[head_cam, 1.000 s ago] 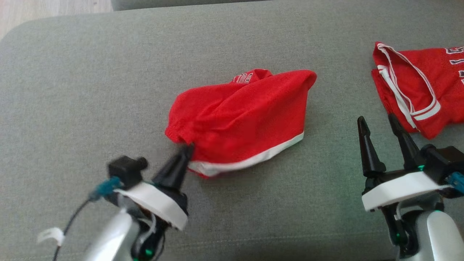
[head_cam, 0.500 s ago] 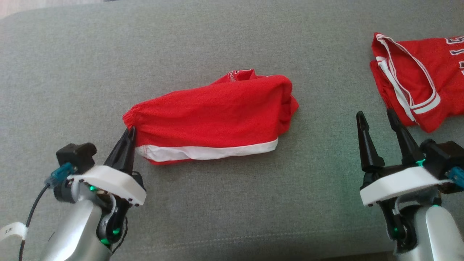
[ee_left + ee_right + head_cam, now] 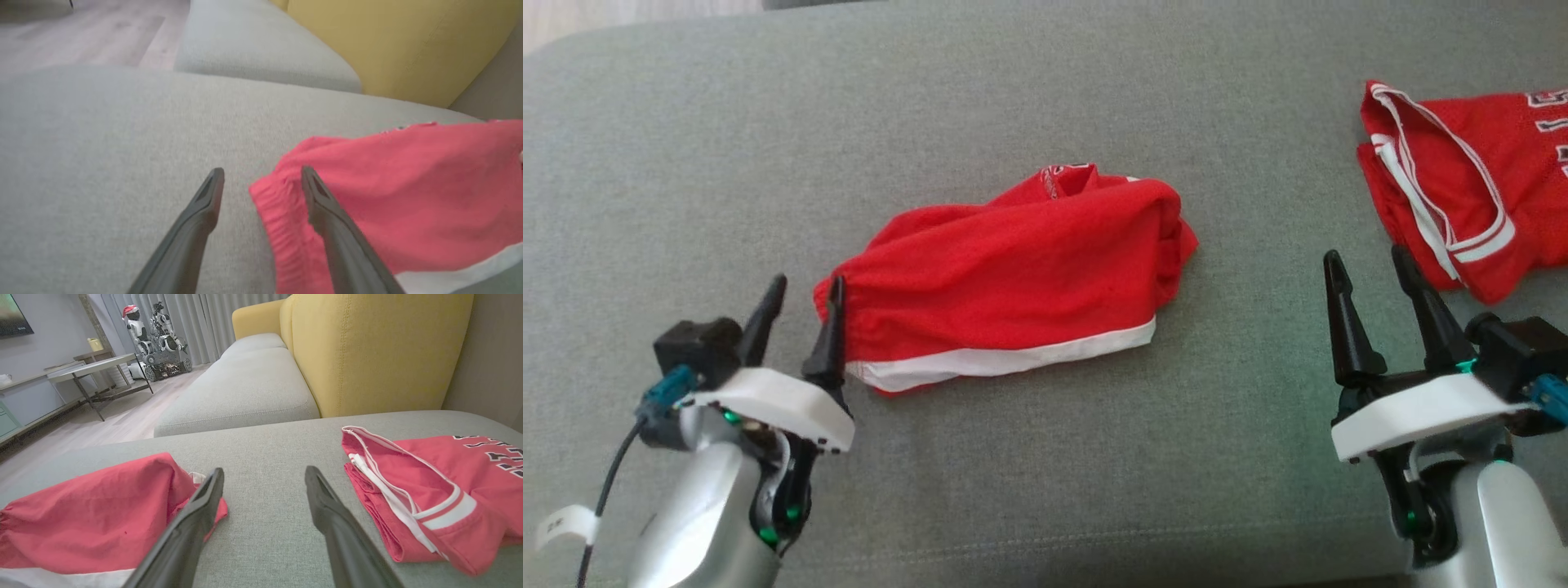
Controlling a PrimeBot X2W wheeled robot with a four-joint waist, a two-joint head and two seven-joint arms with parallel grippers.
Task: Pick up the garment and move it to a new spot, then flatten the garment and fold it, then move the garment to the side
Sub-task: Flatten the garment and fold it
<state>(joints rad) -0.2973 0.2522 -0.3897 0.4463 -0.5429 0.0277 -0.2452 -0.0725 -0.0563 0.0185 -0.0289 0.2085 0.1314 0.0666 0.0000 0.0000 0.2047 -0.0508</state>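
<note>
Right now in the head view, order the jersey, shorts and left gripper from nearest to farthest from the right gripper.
From the right gripper:
1. Jersey, just beyond it to the right.
2. Shorts, in the middle, to its left.
3. Left gripper, at the shorts' far end.

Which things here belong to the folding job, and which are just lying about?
Job: bunched red fabric garment with white hem band; open left gripper at its gathered edge.
Lying about: red jersey with white trim, far right; yellow upholstered backrest.
</note>
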